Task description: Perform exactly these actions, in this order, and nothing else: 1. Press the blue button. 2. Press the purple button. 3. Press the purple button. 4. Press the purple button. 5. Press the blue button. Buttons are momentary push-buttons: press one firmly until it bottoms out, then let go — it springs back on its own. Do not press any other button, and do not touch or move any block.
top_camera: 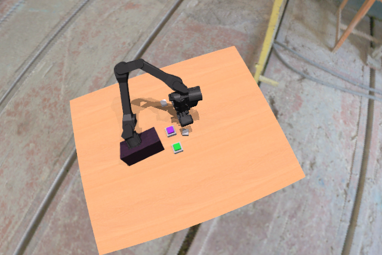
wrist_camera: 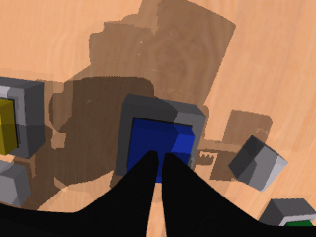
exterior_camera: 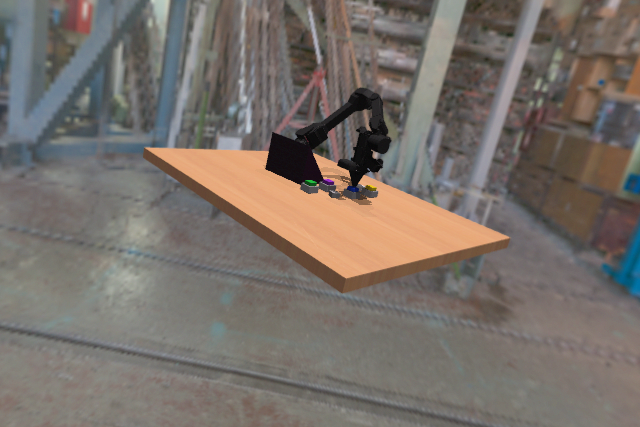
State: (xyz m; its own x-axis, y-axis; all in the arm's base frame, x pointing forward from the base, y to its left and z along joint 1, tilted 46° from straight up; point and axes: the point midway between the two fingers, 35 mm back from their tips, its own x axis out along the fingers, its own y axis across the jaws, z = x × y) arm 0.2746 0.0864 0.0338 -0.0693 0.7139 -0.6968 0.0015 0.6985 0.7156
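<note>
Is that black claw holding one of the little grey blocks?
No. In the wrist view the gripper is shut with nothing between its tips, poised over the blue button, while the grey block sits apart to its right.

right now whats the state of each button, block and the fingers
black gripper: fingers shut, empty, tips on the blue button
square blue button: under the fingertips
square purple button: untouched
square green button: untouched
square yellow button: untouched
small grey block: tilted, untouched

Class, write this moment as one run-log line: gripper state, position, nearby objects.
gripper: shut, empty | position: tips on blue button | nearby: grey block, yellow button | purple button: free
</note>
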